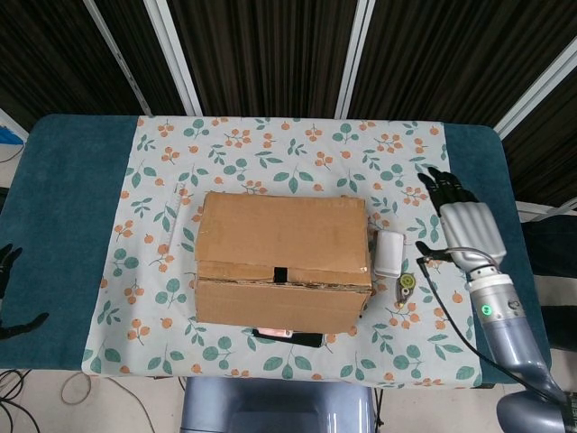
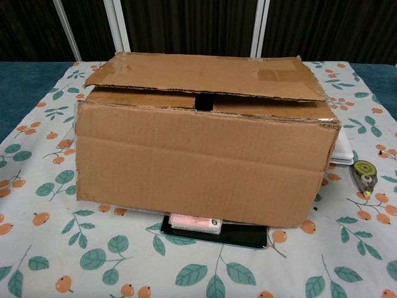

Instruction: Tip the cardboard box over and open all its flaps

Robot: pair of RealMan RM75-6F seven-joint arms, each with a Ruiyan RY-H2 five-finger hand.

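Now your right hand hovers well right of the cardboard box, fingers straight and apart, holding nothing. That box sits upright on the floral cloth, front flap hanging open down its front side.

Box of matt brown corrugated cardboard, glossy tape on its top; cloth of printed fabric, matt; right hand of smooth grey metal.
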